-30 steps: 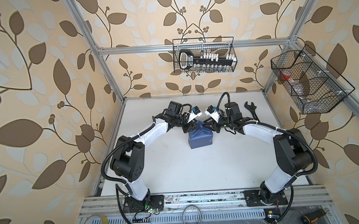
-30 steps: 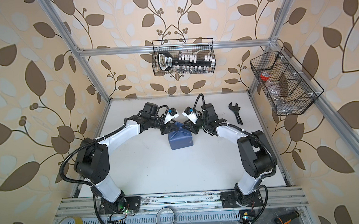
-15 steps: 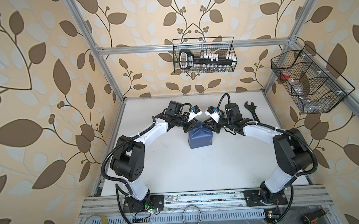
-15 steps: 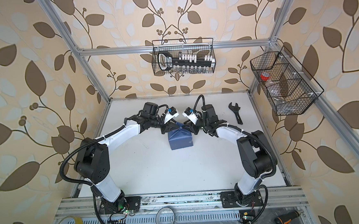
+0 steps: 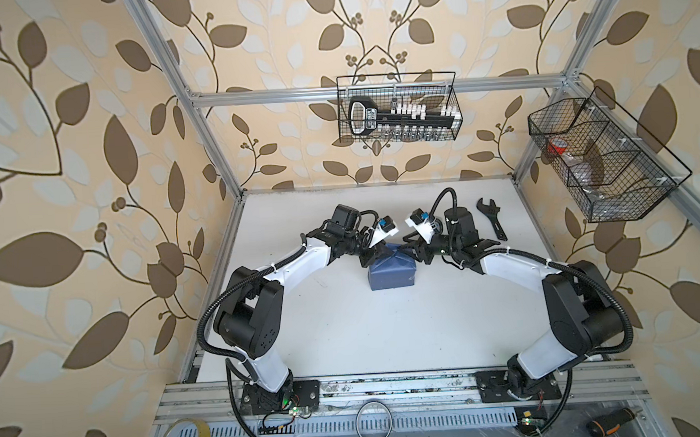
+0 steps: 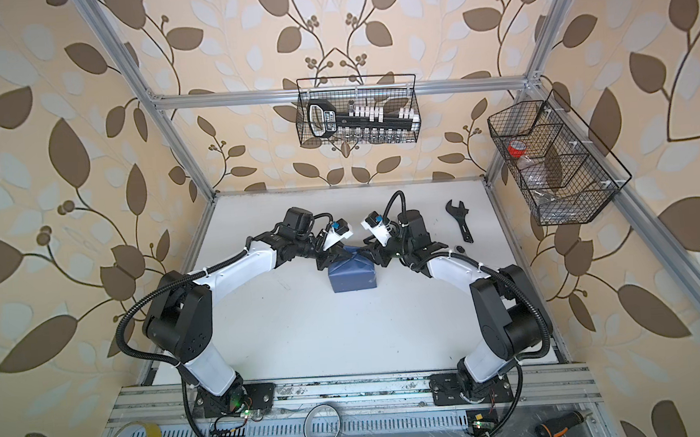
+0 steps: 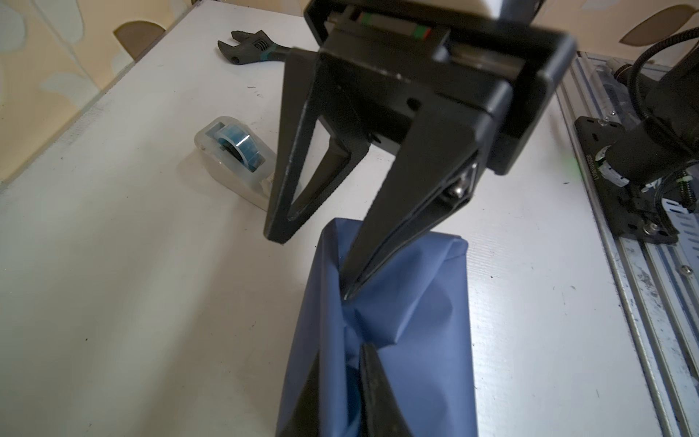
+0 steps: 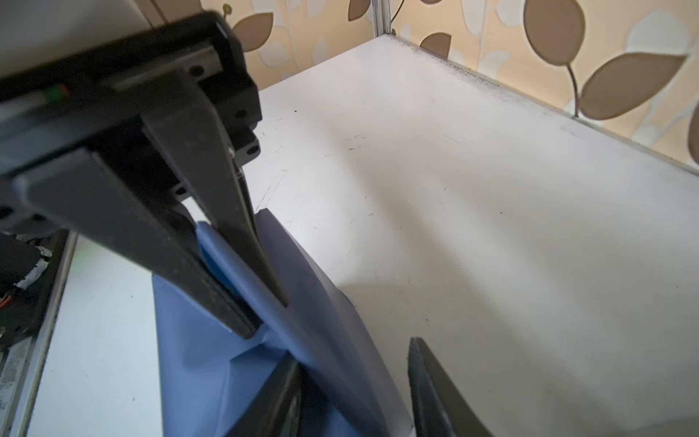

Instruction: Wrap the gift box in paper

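1. Looking across the white table [image 5: 347, 332], you see both arms reaching in to meet over the paper. In both top views their poses are almost the same as a second ago.
2. You have the paper [image 5: 390, 273] folded around the gift box, slate-blue face outward. It stands on the table between the two grippers, in the same spot as a second ago. The gift box is covered on every side that shows. A creased ridge stands up along the top of the paper.
3. Your left gripper [image 8: 264, 317] comes in from the left side of the paper. Its fingers [image 8: 177, 265] are drawn close together and pinch the raised ridge. They are nearer to each other than they were a second ago.
4. Your right gripper [image 7: 310, 268] comes in from the right side of the paper, and its fingers are spread wider than a second ago. One fingertip [image 7: 393, 230] rests on top of the paper by the ridge. The other hangs just past the far edge of the paper, over bare table, so nothing is clamped.
5. You can see the black wrench [image 5: 492, 219] lying flat, well apart from the paper, beyond the right gripper.
6. Your clear tape dispenser [image 7: 234, 159] sits near the far right corner of the paper without touching it.
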Robot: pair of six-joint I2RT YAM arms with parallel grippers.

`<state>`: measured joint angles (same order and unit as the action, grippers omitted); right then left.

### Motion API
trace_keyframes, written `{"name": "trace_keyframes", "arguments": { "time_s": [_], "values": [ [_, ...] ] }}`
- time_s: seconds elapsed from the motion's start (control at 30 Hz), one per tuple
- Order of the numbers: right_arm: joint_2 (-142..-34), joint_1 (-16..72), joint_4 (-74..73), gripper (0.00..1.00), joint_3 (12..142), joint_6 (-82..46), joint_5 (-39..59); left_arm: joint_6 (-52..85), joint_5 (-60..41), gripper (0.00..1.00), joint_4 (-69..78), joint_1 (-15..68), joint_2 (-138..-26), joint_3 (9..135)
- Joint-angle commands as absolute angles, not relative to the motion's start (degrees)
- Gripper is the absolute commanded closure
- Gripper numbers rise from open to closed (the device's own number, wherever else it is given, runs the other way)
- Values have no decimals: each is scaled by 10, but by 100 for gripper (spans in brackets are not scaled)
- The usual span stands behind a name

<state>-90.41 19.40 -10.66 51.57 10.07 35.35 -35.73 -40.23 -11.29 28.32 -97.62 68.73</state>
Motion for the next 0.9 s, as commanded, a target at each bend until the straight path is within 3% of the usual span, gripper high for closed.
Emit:
{"name": "trace_keyframes", "arguments": {
  "time_s": [0.0, 0.23, 0.63, 0.87],
  "values": [
    [-876, 193, -124, 51, 504, 77, 338, -374, -396, 84, -120, 292, -951, 674],
    [-839, 180, -133, 48, 477, 18, 328, -372, -392, 82, -123, 294, -949, 673],
    [-874, 219, -86, 36, 512, -158, 194, -373, -396, 62, -119, 295, -937, 667],
    [-896, 232, -85, 34, 526, -197, 187, -374, -413, 54, -108, 296, -919, 655]
  ]
}}
